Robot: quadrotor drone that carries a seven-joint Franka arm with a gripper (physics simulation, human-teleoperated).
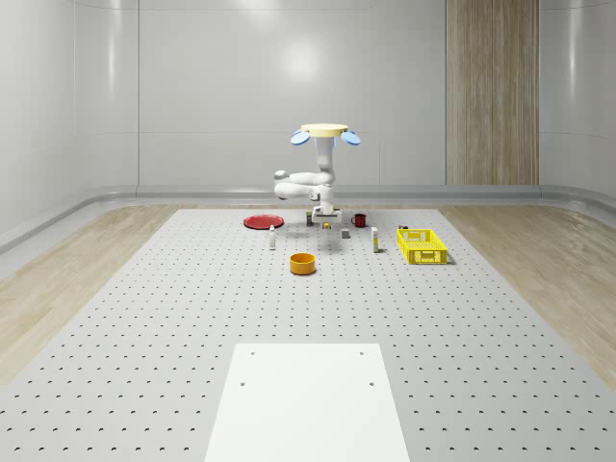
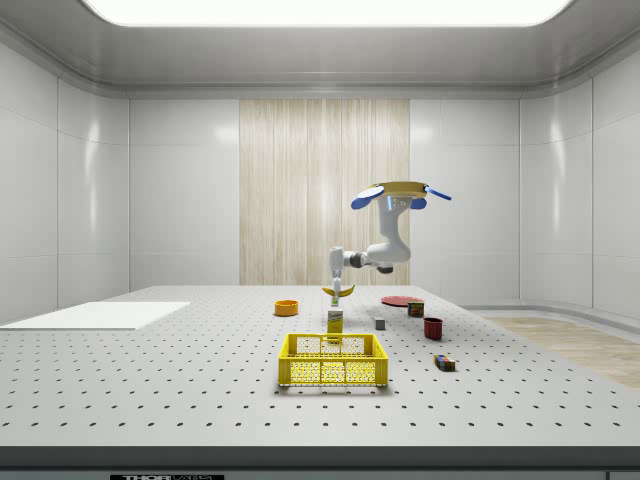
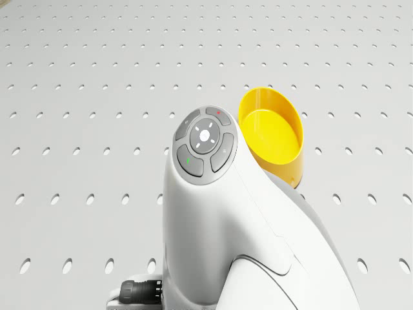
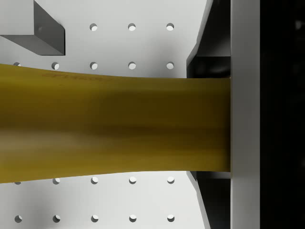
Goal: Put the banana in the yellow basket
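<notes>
Banana [image 2: 337, 292] clamped in gripper [image 2: 338, 290], lifted clear of table [image 1: 192, 318]. In wrist view banana [image 4: 114, 129] runs across between fingers, one finger [image 4: 245, 119] pressed flat against its side; jaws closed onto fruit. Held above table in side view, just over small carton [image 2: 335, 322] as seen from there; depth between them unclear.

Gripper [image 1: 325, 210] at far end of table in whole-scene view, pointing down, among cluster of small items. Arm [image 2: 375, 258] bent, forearm reaching toward side view's left from under drone [image 2: 400, 192]. Drone [image 1: 325, 132] hovering in air over far part of table, above red plate/mug area, resting on nothing. Arm link [image 3: 219, 213] seen from drone view with orange bowl [image 3: 271, 135] on table just past it.

Yellow basket [image 1: 421, 244] on table toward whole-scene view's right, well apart from gripper, nearer camera than it. In side view yellow basket [image 2: 333, 359] in foreground, nothing visible inside.

Orange bowl [image 1: 303, 263] near table middle, nearer camera than gripper. Red plate [image 1: 263, 221] to whole-scene view's left of gripper. Dark red mug [image 1: 360, 219] just to its right. Grey cube [image 4: 35, 28] on table beside banana in wrist view. Small dark object [image 2: 443, 362] on table at side view's right of basket. White mat [image 1: 306, 404] at near end of table.
</notes>
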